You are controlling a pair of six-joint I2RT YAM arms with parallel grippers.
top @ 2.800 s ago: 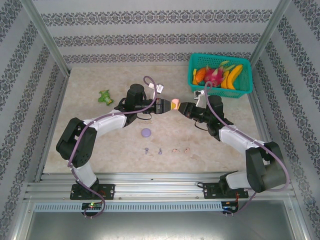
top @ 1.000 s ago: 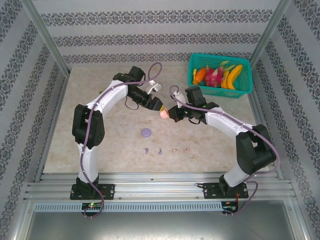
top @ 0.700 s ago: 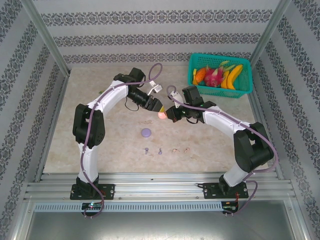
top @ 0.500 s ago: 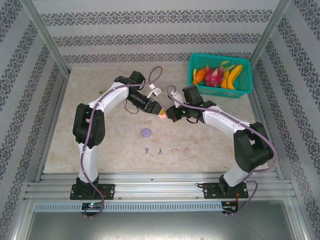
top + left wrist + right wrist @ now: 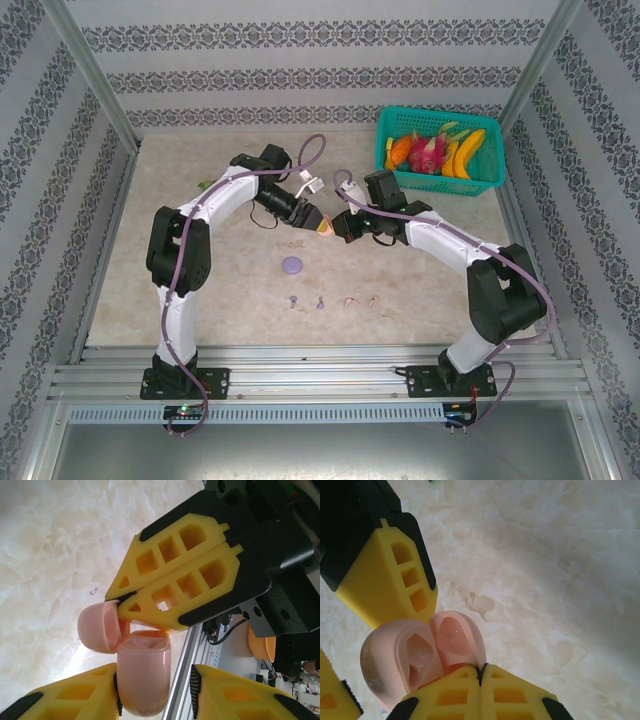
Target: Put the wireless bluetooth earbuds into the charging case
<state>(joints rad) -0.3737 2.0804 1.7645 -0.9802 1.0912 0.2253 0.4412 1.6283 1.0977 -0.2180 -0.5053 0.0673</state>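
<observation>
The earbuds (image 5: 320,302) by the table's (image 5: 420,290) near edge are appearing too small to tell their poses. The left gripper's (image 5: 155,675) fingers (image 5: 75,700) are running off the picture's bottom edge, one covering part of the pink case (image 5: 145,665).

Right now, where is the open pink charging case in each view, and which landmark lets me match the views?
Top external: pink charging case near the middle of the table.
Left wrist: the case at lower centre, lid swung open to the upper left.
Right wrist: the case at lower left, hollows facing the camera.
Shared landmark: the right gripper, shut on the lid's edge.
</observation>
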